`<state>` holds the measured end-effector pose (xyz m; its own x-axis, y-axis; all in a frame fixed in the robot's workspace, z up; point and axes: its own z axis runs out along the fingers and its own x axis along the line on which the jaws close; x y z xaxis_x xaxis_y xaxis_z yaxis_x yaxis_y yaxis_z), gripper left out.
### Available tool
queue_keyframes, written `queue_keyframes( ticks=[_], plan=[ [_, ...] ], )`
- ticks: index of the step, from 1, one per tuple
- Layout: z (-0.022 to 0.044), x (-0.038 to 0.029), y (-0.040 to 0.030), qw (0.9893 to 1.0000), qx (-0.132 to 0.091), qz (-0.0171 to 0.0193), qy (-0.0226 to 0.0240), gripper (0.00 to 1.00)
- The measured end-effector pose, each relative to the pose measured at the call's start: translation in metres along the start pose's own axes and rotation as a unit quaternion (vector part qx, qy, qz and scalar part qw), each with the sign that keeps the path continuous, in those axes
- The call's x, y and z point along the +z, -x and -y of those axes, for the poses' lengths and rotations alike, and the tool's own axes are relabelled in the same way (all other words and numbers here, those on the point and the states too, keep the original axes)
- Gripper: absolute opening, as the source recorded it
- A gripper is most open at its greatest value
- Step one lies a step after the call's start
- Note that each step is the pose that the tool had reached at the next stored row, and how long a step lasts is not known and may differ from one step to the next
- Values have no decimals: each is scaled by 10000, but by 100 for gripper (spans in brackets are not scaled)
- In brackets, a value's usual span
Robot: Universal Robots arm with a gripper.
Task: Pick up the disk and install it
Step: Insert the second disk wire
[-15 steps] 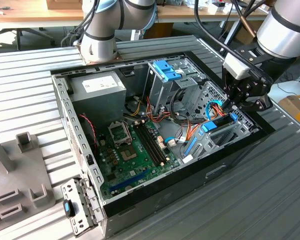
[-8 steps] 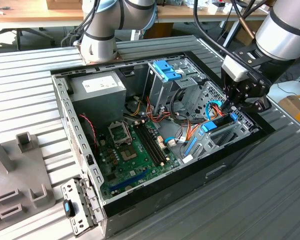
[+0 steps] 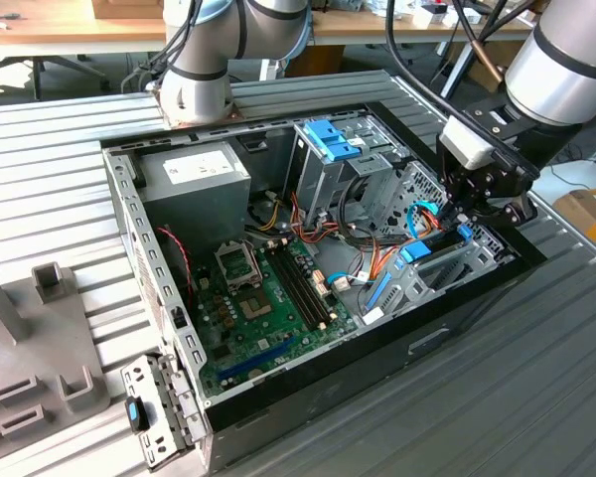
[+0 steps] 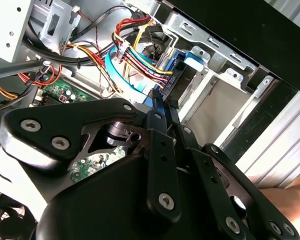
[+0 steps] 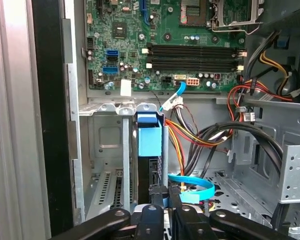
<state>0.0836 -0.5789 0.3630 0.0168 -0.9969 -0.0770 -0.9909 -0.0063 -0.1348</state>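
The disk [image 5: 150, 140] stands on edge in the drive bay at the corner of the open computer case [image 3: 129, 229] on the exterior view's right. Its black body sits in a bright blue carrier. My gripper [image 5: 168, 192] is at its right-hand end, with the fingers [image 5: 157, 192] drawn close together on the carrier's thin blue side rail. In the exterior view the gripper [image 3: 464, 221] hangs just above the bay, and the disk's [image 3: 417, 250] blue end shows below it. The second wrist view has the gripper [image 4: 164, 102] against the disk's [image 4: 192, 62] blue carrier, beside a bundle of coloured cables.
The green motherboard [image 3: 268, 298] fills the case floor, with the power supply [image 3: 194, 174] at the back. A metal cage with a light-blue latch [image 3: 330, 139] stands nearby. Loose cables [image 5: 205, 135] run beside the bay. A grey bracket [image 3: 149, 412] lies outside the case.
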Motion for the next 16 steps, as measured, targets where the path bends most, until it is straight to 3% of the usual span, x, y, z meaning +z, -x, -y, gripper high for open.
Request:
queue_keyframes(
  ticks=[16],
  plan=[
    [-13, 81, -17, 9999, -115, 16, 9, 16]
  ],
)
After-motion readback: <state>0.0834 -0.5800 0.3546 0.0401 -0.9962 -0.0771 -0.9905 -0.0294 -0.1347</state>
